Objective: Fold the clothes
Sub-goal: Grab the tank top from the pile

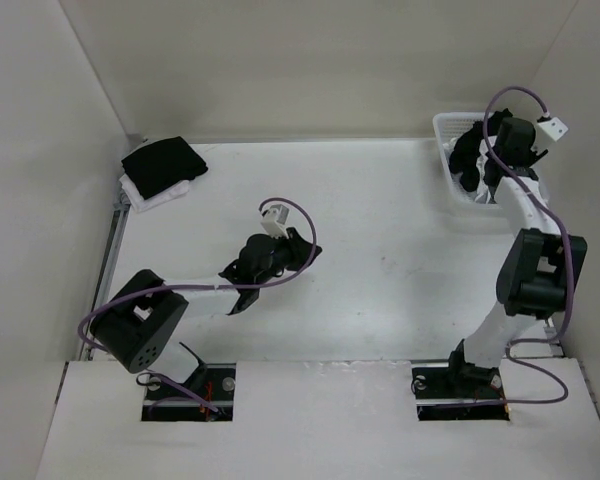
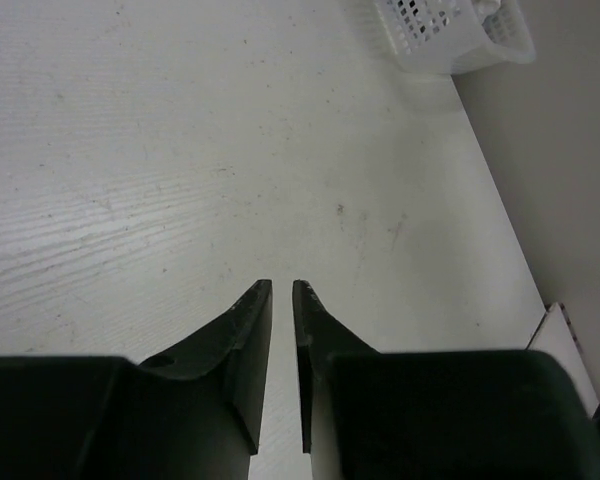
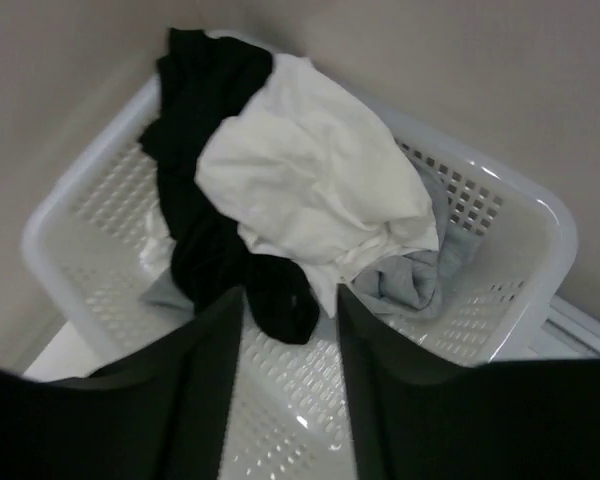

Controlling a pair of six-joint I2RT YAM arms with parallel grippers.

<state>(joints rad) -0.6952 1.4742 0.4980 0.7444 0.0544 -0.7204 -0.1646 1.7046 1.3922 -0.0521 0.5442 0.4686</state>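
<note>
**Folding not begun: white garment in the basket**

Top view: the lattice basket (image 1: 442, 128) sits at the counter's (image 1: 380, 230) two o'clock corner with my right arm (image 1: 525, 215) over it. A black-over-white pile (image 1: 158, 165) lies at ten o'clock.

Left wrist: left fingers (image 2: 282, 286) all but closed, empty, above the counter.

Right wrist: right fingers (image 3: 290, 295) half apart, holding nothing I can see, above the white garment (image 3: 310, 180) heaped on black and grey ones (image 3: 195, 210).

I judge everything remains: lifting out, spreading, folding.

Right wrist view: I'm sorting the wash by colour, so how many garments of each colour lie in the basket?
Black garment: 1
White garment: 1
Grey garment: 1
Total: 3, as far as the heap in the basket shows; a grey bit at the left may be part of the same grey piece.
</note>
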